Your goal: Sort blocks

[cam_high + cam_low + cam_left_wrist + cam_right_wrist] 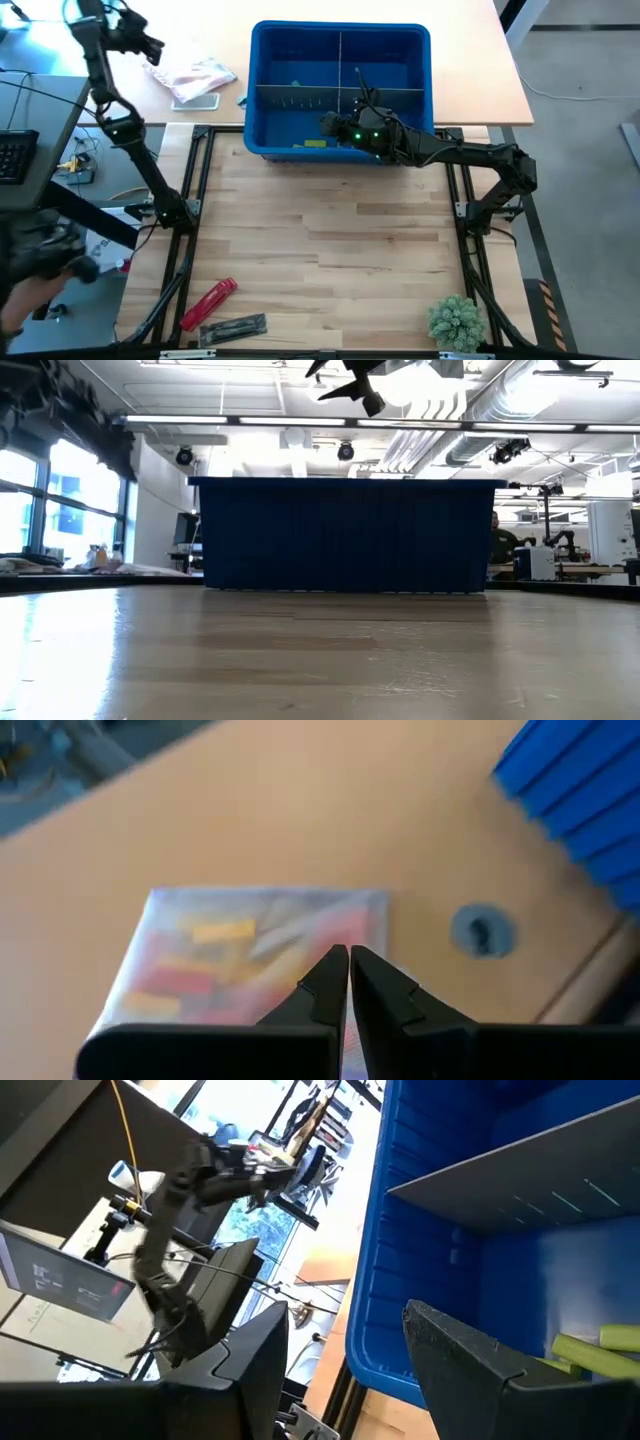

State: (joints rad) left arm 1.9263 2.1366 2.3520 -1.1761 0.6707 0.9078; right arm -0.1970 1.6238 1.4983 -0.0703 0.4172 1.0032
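Entry, as we find it from above:

Bin (262,90): blue, divided into compartments, at the far edge of the worktop (330,250). We count at least three lime blocks (316,143) in view: at least two in the near left compartment by the front wall, one with its long axis along that wall; a smaller one (295,85) in the far left compartment.

Right tool (338,128): hanging over the bin's near side, close by the middle divider. Its fingers (470,1365) stand apart, moderately wide, and we see nothing between them. In its wrist view lime blocks lie on the bin floor just beyond one finger, lengthwise across the line of reach.

Left tool (348,982): raised over the far left corner, outside the bin, fingers pressed together with nothing in them. Beneath it lies a clear bag (200,75) holding yellow and red pieces, which we judge to be more blocks, though blur keeps us from certainty.

Relation that matters: the near lime blocks sit just to the left of the right tool, in the same bin; the right arm is far nearer to them than the left.

Also on the worktop: red tool (208,303), dark object (233,327), green plant (457,322), all at the near edge.
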